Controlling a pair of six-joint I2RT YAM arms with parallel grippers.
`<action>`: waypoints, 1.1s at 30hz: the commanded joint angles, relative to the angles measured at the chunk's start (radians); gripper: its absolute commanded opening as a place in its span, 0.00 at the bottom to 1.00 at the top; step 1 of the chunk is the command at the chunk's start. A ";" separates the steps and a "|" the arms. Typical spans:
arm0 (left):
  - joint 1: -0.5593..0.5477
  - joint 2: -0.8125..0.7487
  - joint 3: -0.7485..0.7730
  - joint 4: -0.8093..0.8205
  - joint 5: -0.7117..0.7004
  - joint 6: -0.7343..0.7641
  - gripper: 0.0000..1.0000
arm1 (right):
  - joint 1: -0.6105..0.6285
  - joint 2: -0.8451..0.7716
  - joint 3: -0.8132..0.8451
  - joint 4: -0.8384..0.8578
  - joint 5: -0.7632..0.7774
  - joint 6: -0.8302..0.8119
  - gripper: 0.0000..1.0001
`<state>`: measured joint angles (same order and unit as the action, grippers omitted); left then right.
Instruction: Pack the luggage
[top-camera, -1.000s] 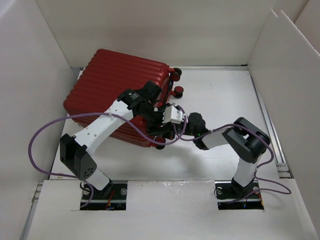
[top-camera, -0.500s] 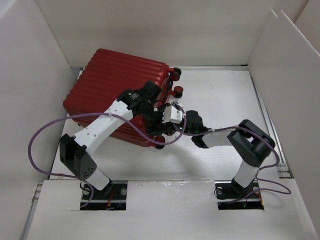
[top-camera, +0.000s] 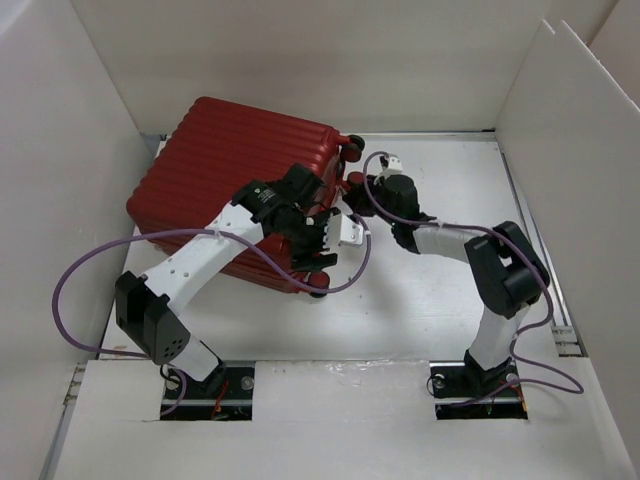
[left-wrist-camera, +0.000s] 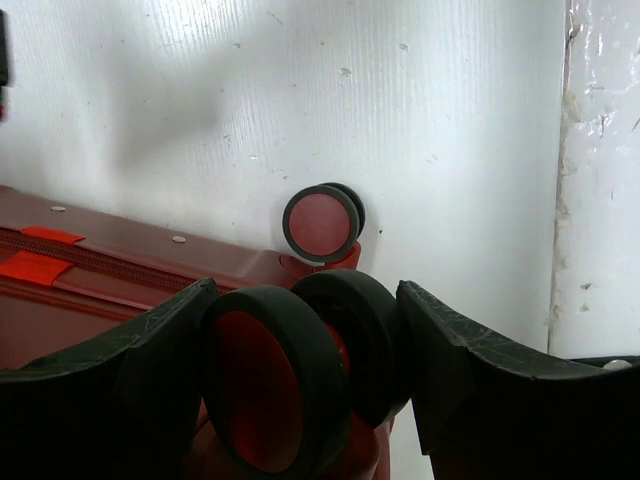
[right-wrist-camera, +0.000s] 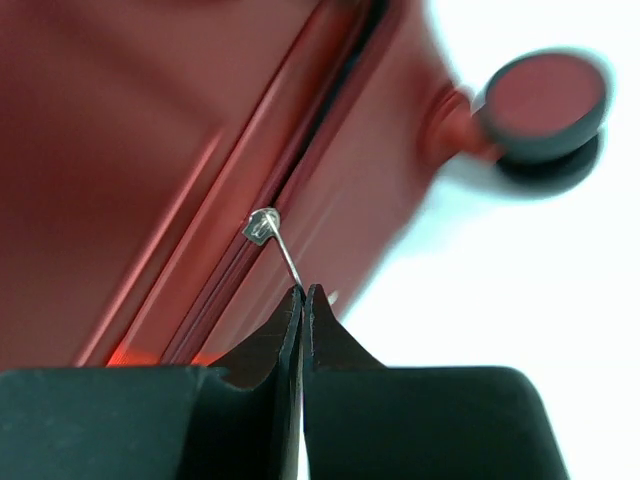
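The dark red ribbed luggage (top-camera: 230, 180) lies closed at the back left of the table. My left gripper (top-camera: 322, 243) is shut on a black double wheel (left-wrist-camera: 300, 370) at the case's near right corner; a second wheel (left-wrist-camera: 322, 222) shows beyond it. My right gripper (top-camera: 362, 190) is at the case's right side near the far wheels. Its jaws are pressed together on the thin metal zipper pull (right-wrist-camera: 275, 240), which hangs from the zipper track along the case's seam (right-wrist-camera: 225, 270). The lining is hidden.
White walls (top-camera: 570, 150) enclose the table on the left, back and right. Purple cables (top-camera: 80, 290) loop from both arms. A metal rail (top-camera: 545, 270) runs along the table's right side. Bare white table (top-camera: 450, 190) lies to the right of the case.
My right gripper has moved from the case's near right corner toward the far wheels, along the case's right side, holding the zipper pull. The left arm has stayed on the wheel.
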<state>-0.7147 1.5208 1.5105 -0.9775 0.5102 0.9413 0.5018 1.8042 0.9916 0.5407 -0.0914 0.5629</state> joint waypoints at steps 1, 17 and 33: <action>-0.014 -0.160 0.007 -0.095 0.042 -0.021 0.00 | -0.100 0.058 0.079 -0.062 0.159 -0.038 0.00; -0.023 -0.169 -0.075 -0.084 0.045 -0.085 0.00 | -0.242 0.294 0.393 -0.062 0.012 -0.003 0.00; 0.038 -0.151 0.020 0.311 -0.192 -0.473 0.74 | -0.227 0.581 0.954 -0.184 -0.433 -0.136 0.31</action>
<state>-0.7387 1.4307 1.4315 -0.8501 0.4141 0.6960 0.2535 2.3207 1.8050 0.4194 -0.4107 0.4511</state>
